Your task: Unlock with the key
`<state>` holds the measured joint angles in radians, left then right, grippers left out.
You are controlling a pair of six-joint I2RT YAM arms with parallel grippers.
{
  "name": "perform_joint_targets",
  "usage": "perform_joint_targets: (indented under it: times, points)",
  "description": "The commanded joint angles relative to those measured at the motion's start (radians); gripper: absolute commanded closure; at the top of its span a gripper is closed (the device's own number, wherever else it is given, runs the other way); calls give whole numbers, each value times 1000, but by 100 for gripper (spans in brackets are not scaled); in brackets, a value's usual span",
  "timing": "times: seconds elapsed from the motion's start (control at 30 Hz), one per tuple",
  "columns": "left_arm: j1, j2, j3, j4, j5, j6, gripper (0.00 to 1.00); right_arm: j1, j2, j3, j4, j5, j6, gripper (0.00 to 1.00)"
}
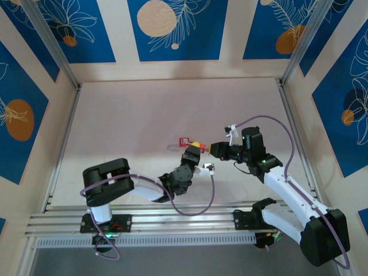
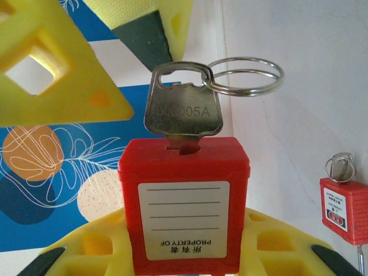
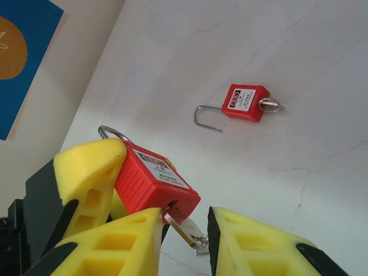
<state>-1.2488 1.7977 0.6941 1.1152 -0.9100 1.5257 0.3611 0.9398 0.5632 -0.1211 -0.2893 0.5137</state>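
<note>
We see left gripper (image 1: 192, 153) reaching mid-table, clamping red padlock (image 2: 184, 201), key (image 2: 183, 109) inserted. Right gripper (image 3: 185, 221) opposite, fingers (image 3: 264, 247) apart astride key. Pale table (image 1: 144, 115) carries second padlock (image 3: 246, 103); blue floral walls (image 1: 172, 29).

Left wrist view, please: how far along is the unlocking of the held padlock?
Done: the left gripper clamps the held red padlock, and the key sits in its keyway. In hand: the right gripper straddles the key head, jaws open. Left: pinch, turn, free the shackle. A second padlock lies on the table, shackle already open.
</note>
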Motion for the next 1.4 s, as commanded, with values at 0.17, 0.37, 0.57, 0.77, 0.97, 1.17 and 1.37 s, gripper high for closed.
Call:
perform_joint_targets:
  times: [0.17,0.37,0.57,0.77,0.97,1.17,1.37]
  points:
    - [-13,6,-7,64,-7,2,88,9,11,32,-34,-1,-19,73]
    - [-19,2,-13,77,-1,8,88,2,34,55,-52,34,-26,72]
    - [-24,-3,-21,90,5,14,88,-7,59,66,-49,41,-23,73]
    - [-26,-6,-22,90,7,14,88,-10,60,75,-61,35,-24,72]
    - [-27,-3,-27,77,17,-1,88,-14,-14,93,-88,-16,-3,65]
    - [-27,-14,-31,46,19,-21,88,9,-66,56,-130,-32,1,61]
    - [-26,-11,-28,40,22,-24,88,33,-86,39,-192,0,-4,61]
